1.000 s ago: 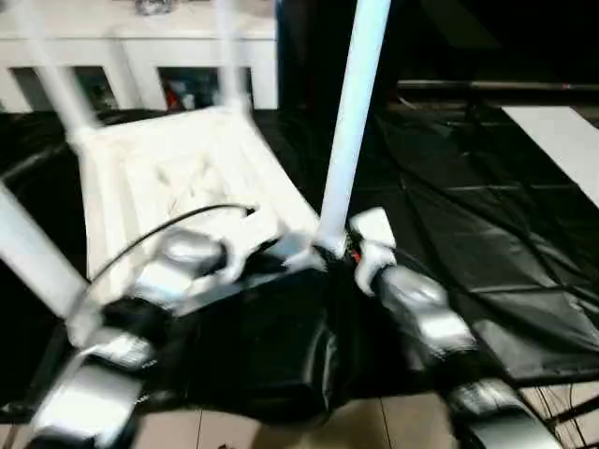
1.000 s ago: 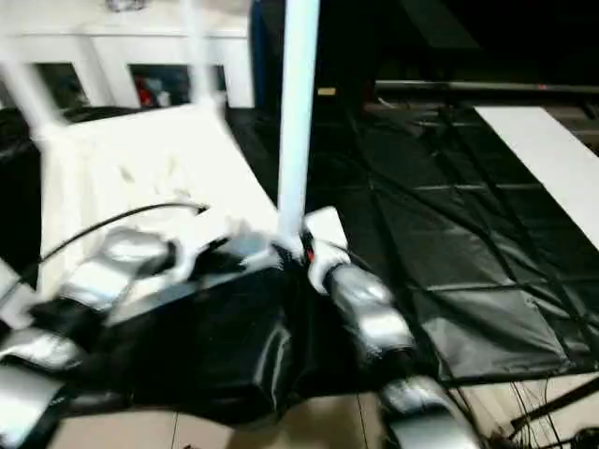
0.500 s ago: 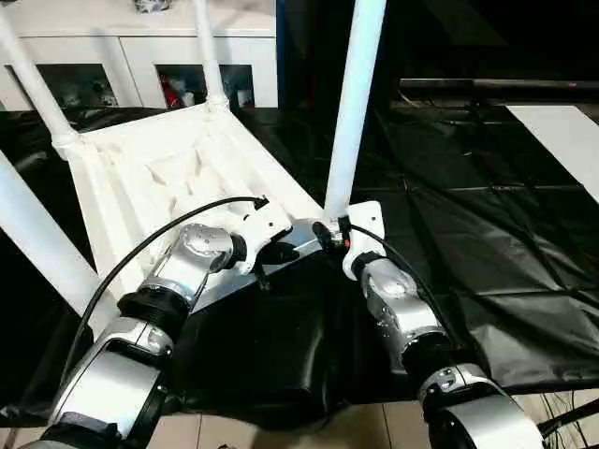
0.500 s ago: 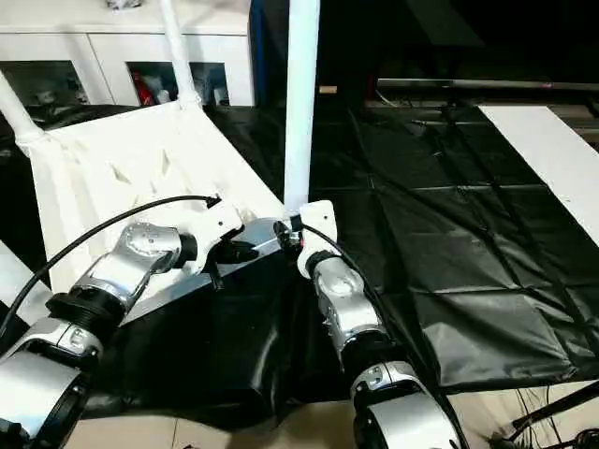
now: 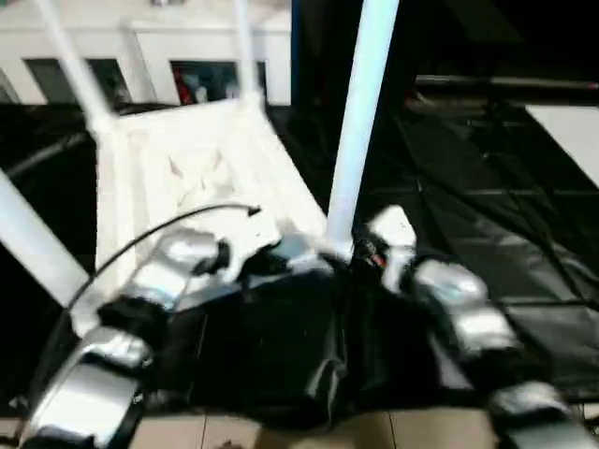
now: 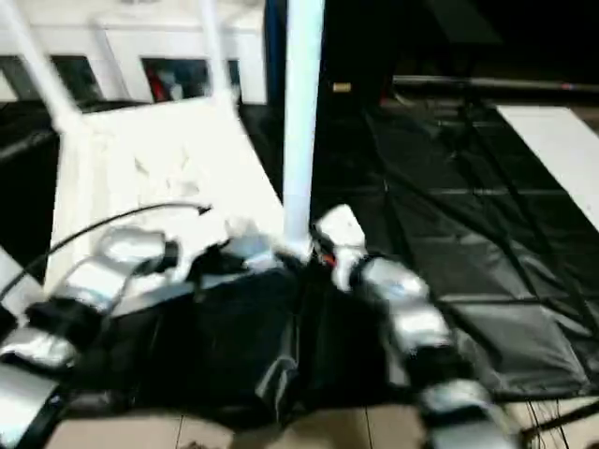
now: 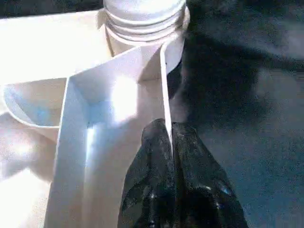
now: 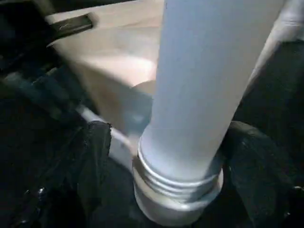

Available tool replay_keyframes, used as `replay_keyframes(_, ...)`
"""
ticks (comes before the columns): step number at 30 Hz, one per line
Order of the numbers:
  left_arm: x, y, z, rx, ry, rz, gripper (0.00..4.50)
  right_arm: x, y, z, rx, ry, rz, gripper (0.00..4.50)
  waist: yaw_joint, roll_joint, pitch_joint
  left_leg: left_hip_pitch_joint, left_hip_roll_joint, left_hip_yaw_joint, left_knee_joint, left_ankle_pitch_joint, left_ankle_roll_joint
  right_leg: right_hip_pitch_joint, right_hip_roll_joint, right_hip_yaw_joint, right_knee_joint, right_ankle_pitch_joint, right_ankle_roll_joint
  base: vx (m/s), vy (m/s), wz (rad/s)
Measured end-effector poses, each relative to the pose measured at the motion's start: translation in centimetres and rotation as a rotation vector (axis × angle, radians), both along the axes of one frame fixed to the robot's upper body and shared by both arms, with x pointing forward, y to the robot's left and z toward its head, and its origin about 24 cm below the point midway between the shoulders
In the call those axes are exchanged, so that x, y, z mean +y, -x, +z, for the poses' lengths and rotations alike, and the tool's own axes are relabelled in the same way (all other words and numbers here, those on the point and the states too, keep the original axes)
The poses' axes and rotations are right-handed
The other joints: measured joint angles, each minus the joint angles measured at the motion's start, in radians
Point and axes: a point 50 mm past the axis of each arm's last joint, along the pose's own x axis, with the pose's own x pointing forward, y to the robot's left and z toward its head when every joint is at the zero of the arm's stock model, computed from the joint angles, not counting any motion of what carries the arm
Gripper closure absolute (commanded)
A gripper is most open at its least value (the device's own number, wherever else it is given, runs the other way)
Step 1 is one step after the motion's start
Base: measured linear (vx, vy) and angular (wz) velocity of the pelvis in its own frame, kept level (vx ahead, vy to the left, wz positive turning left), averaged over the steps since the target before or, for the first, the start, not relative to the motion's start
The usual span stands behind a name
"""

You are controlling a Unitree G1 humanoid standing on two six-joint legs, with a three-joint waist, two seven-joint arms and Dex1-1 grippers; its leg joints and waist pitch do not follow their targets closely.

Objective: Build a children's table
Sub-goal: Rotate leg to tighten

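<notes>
The children's table (image 5: 187, 168) lies upside down, ribbed underside up, with white tube legs standing in its corner sockets. The nearest leg (image 5: 360, 112) rises from the front right socket (image 8: 175, 199). My left gripper (image 7: 171, 142) is shut on a thin upright rib (image 7: 164, 90) of the underside, just beside that socket. My right gripper (image 8: 166, 156) is open and straddles the foot of that leg. One finger (image 8: 97, 152) stands clear of the tube and the other finger (image 8: 251, 156) is close beside it.
A white cabinet with glass doors (image 5: 140, 56) stands behind the table. Black sheeting (image 5: 487, 187) covers the work surface, with a white panel (image 5: 571, 131) at far right. Other legs (image 5: 75, 65) (image 5: 28, 243) stick up on the left. Floor tiles (image 5: 281, 435) show in front.
The head view has shifted and blurred. My right forearm sits slightly further right of the leg's foot than half a second ago. The left gripper stays at the front edge.
</notes>
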Motion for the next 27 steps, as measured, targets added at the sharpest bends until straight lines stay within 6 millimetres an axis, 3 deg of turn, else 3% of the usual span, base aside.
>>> replay_keyframes(7,1.0,2.6,0.0,0.139,-0.006,-0.192,4.50,-0.5,2.1,-0.1,0.096,0.073,0.278,0.70,0.023,0.003,0.001,-0.004,0.000,0.000,0.001,-0.001,0.002,-0.001,0.000,-0.001,-0.003,0.000,0.000,0.000,0.000,0.00)
replay_keyframes(20,0.9,2.7,0.1,0.145,-0.021,-0.209,4.50,-0.5,2.5,-0.3,0.142,0.101,0.333,0.70,0.022,0.003,0.001,-0.004,0.000,0.000,0.002,0.001,0.004,-0.001,-0.001,-0.002,-0.001,0.000,0.000,0.000,0.000,0.00)
replay_keyframes(26,0.9,2.7,0.1,0.143,-0.022,-0.208,4.50,-0.5,2.4,-0.2,0.141,0.105,0.333,1.15,0.022,0.003,0.001,-0.004,0.000,0.000,0.003,0.002,0.007,-0.001,-0.001,-0.002,-0.001,0.000,0.000,0.000,0.000,0.00)
replay_keyframes(27,0.9,2.7,0.1,0.143,-0.023,-0.207,4.50,-0.5,2.4,-0.2,0.140,0.105,0.334,1.40,0.022,0.002,0.001,-0.004,0.000,0.000,0.003,0.002,0.007,-0.001,-0.001,-0.002,-0.001,0.000,0.000,0.000,0.000,0.00)
